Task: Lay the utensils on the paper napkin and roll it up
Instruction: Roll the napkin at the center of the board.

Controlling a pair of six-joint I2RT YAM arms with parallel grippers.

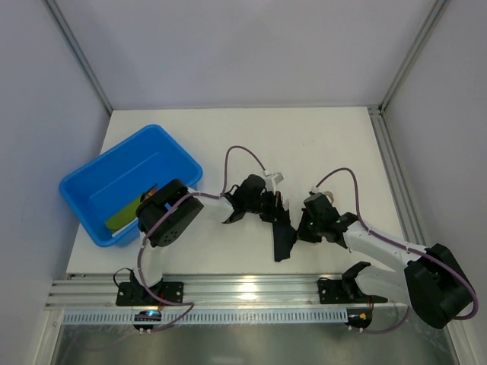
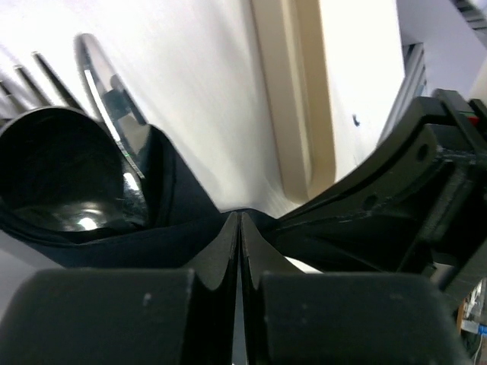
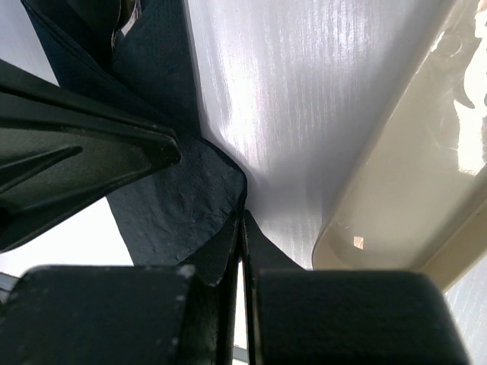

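I have the tub (image 1: 129, 179) at the table's (image 1: 319, 144) left. Mid-table, the napkin (image 1: 283, 237) lies between left gripper (image 2: 240, 228) and right gripper (image 3: 242, 220), with the utensils (image 2: 114, 125) inside its fold.

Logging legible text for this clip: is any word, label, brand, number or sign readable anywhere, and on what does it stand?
No text can be read in any view.
The blue tub, the paper napkin and the utensils show no print.
The small coloured tag at the lower right edge of the left wrist view is too blurred to read.
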